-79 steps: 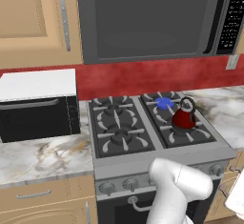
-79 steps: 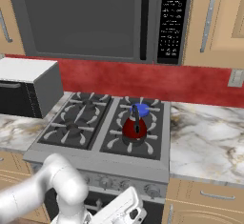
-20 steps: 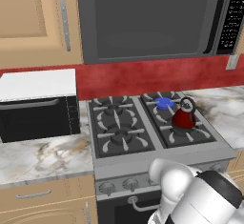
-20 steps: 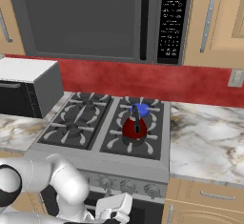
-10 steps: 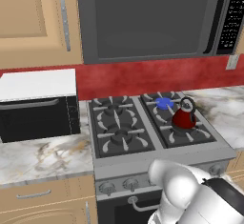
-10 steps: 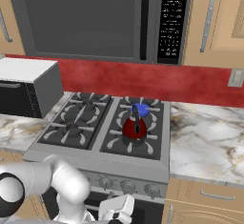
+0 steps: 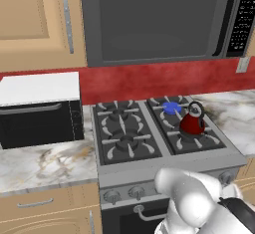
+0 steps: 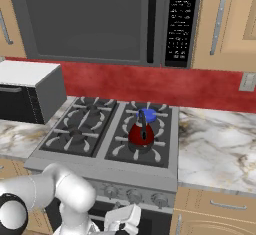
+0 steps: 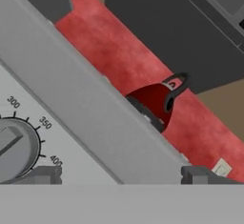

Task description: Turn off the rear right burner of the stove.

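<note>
The gripper (image 9: 120, 174) is held low against the silver front panel of the stove (image 8: 75, 161), because the burner controls sit there. Its jaws are spread wide and nothing is gripped. A numbered knob (image 9: 14, 147) lies just beside the left fingertip (image 9: 45, 174). Up and beyond the gripper, past the red kettle (image 8: 141, 135), the rear right burner (image 8: 146, 114) is seen burning blue, so the task is judged unfinished.

Dark grey four-burner gas stove (image 7: 129, 133) between marbled desk (image 7: 45, 163) sections.
Small blue flame on the rear right burner (image 7: 172, 108); a red kettle (image 7: 192, 122) stands just in front of it. White robot arm (image 7: 199, 205) at lower right.
</note>
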